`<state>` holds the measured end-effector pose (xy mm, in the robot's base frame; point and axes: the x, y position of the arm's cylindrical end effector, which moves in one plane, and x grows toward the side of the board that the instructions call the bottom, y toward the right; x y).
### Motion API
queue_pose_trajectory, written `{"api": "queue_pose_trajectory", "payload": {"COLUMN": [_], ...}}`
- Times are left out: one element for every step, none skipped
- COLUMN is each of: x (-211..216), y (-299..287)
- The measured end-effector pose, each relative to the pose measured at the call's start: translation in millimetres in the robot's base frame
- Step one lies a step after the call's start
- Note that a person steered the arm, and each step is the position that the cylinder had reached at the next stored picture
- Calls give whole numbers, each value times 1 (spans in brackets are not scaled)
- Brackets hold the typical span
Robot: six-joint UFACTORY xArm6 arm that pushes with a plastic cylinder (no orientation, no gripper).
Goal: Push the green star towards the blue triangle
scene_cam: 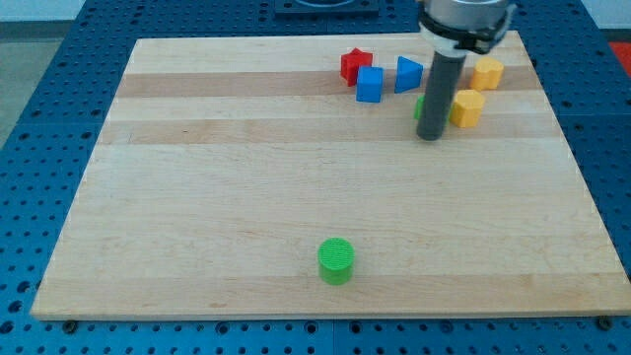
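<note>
My tip [429, 136]: upper right of the tabletop [246, 197], covering most of the green star [419, 106]; no jaws
Blue triangle [408, 74]: just above-left of the star
Green cylinder [336, 260]: lower centre

Tabletop [246, 197]: pale wooden board on a blue perforated bench [30, 148].
Top right cluster: red star [355, 65], blue cube [370, 85], blue triangle [408, 74], close together.
Right of them: two yellow blocks [486, 72] [467, 108].
Green star [420, 106]: mostly hidden behind the rod.
Bottom middle: green cylinder [336, 260], well apart.
</note>
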<state>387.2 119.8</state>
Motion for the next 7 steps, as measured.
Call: {"api": "queue_pose_trajectory", "payload": {"x": [-34, -58, -51, -16, 11, 15, -31], "y": [-16, -30, -31, -13, 33, 85, 121]}}
